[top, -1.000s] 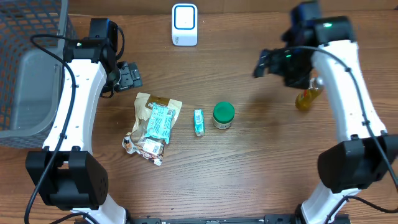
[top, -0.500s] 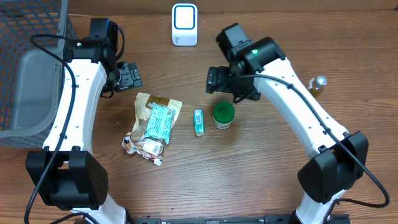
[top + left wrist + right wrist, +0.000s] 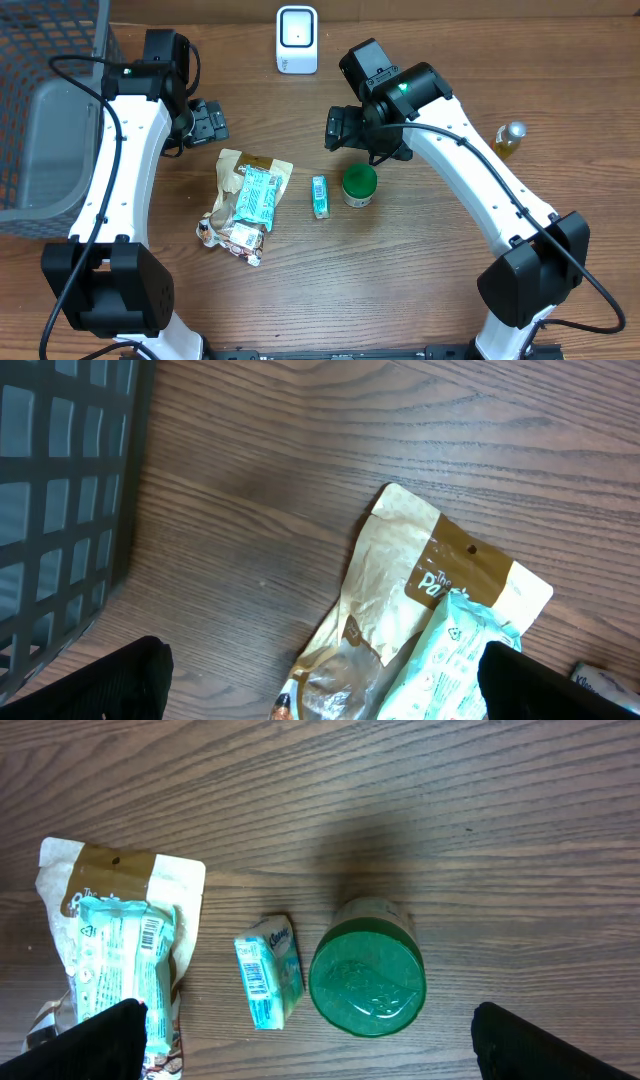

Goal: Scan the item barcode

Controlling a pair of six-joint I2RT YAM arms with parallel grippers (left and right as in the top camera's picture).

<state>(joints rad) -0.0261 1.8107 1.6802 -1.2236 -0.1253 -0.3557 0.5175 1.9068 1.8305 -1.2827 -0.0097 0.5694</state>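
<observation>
Green marks the lid of the small jar on the tabletop, near the middle. The right arm's fingers hover over its far side, wide apart with nothing between them. A little tissue pack lies just beside the jar on its left, and further left is a pile of snack bags. I cannot tell for certain which item is meant for scanning, but the jar looks likeliest, since it lies nearest the middle of the open fingers. The white scanner stands at the far edge of the tabletop, well apart from the jar. The left arm's fingers are also apart and empty, hanging near the far end of the bags, by the wire basket. For a clean pickup, the right fingers should first centre over the lid, so that one finger comes down in the narrow gap between jar and tissue pack without nudging the pack. They should then lower straight and close on the jar's side wall, not on the lid rim, where a smooth round thing may slip. No barcode shows from above, so it is probably on the side or base. A grip that leaves the label uncovered would let it be turned toward the scanner.
</observation>
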